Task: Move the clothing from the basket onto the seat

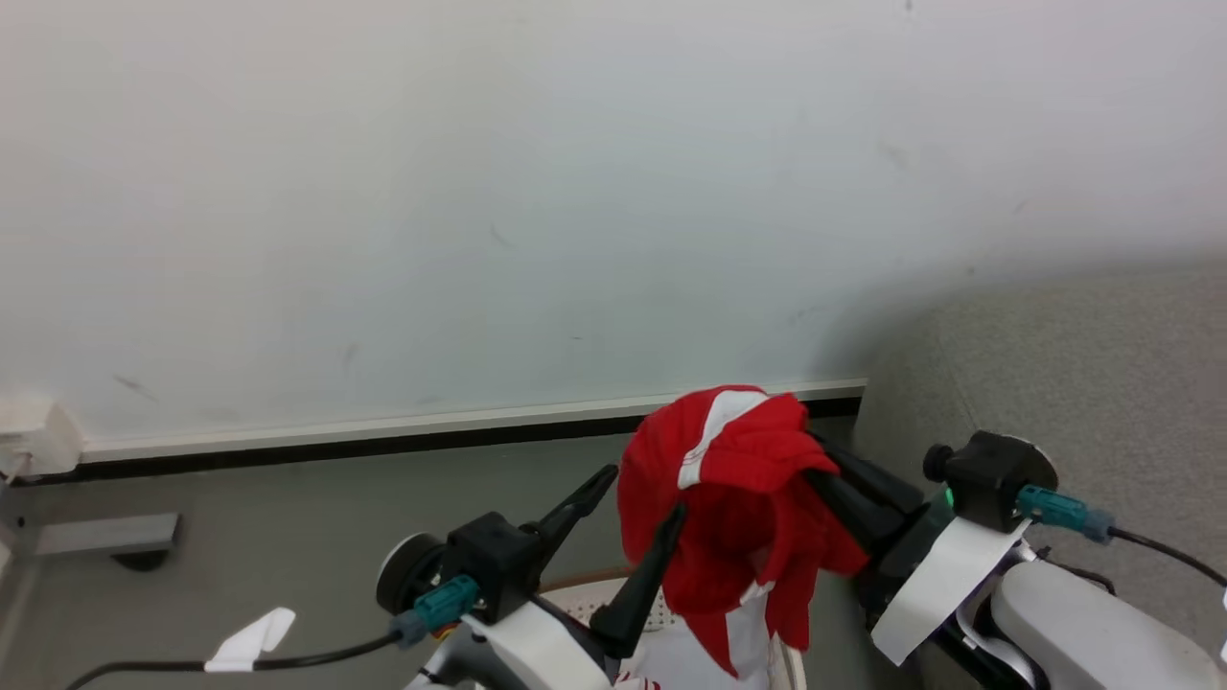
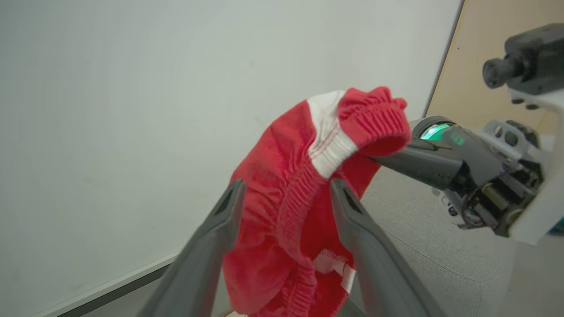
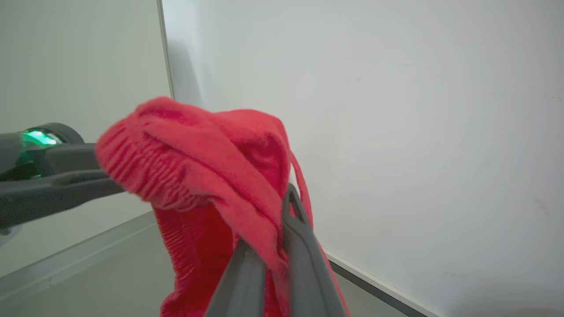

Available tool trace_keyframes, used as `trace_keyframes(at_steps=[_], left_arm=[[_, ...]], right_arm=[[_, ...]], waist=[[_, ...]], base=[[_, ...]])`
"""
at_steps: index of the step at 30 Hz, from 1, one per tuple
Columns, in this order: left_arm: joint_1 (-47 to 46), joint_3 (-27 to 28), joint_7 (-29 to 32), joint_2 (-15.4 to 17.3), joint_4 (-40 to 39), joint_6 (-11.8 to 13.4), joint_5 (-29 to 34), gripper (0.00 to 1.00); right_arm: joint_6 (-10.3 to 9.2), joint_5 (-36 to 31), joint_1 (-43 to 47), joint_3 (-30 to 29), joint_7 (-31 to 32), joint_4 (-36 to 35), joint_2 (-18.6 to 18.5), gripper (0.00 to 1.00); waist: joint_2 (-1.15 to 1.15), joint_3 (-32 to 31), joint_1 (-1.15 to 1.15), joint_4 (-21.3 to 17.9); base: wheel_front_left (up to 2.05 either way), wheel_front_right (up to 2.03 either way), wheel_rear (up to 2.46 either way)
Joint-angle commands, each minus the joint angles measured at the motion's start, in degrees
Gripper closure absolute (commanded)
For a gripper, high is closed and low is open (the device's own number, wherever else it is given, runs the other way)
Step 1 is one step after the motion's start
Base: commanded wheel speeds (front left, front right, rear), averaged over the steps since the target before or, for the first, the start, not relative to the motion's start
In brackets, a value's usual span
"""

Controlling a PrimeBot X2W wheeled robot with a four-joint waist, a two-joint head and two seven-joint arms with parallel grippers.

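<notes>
A red garment [image 1: 729,498] with a white stripe hangs in the air above the basket [image 1: 575,596], whose white perforated wall and brown rim peek out at the bottom of the head view. My right gripper [image 1: 815,470] reaches in from the right and is shut on the garment's elastic waistband [image 3: 207,176]. My left gripper [image 1: 642,494] stands open, its two fingers [image 2: 233,198] spread at either side of the hanging cloth [image 2: 282,211] without closing on it. More white and red clothing [image 1: 690,661] lies in the basket below. The grey seat [image 1: 1054,364] rises at the right.
A white wall with a pale baseboard [image 1: 383,426] runs across ahead, with grey floor [image 1: 288,508] below. A white object [image 1: 29,436] and a grey block [image 1: 105,532] sit at the far left. A cable with a white tag [image 1: 254,637] trails from my left wrist.
</notes>
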Motion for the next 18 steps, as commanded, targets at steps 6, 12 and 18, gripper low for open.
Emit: trace_keyframes(at_steps=[6, 12, 18], left_arm=[[0.66, -0.78, -1.73, -0.75, 2.25, 0.16, 0.98, 0.00], [0.43, -2.20, -2.50, -1.90, 3.79, -0.27, 0.86, 0.00], [-0.60, -2.86, -2.88, -2.51, 4.52, -0.54, 1.08, 0.00]], right_arm=[[-0.12, -2.12, 1.62, -5.86, -0.22, -0.98, -2.40, 1.00], [-0.12, -4.03, 2.87, -10.99, -0.22, -1.60, -3.46, 1.00], [-0.12, -5.44, 3.87, -14.83, -0.22, -1.94, -4.42, 1.00]], waist=[[0.00, 1.51, 0.00, -6.64], [0.00, 2.51, 0.00, -12.05], [0.00, 3.73, 0.00, -14.80]], base=[[0.00, 0.00, 0.00], [0.00, 0.00, 0.00], [0.00, 0.00, 0.00]])
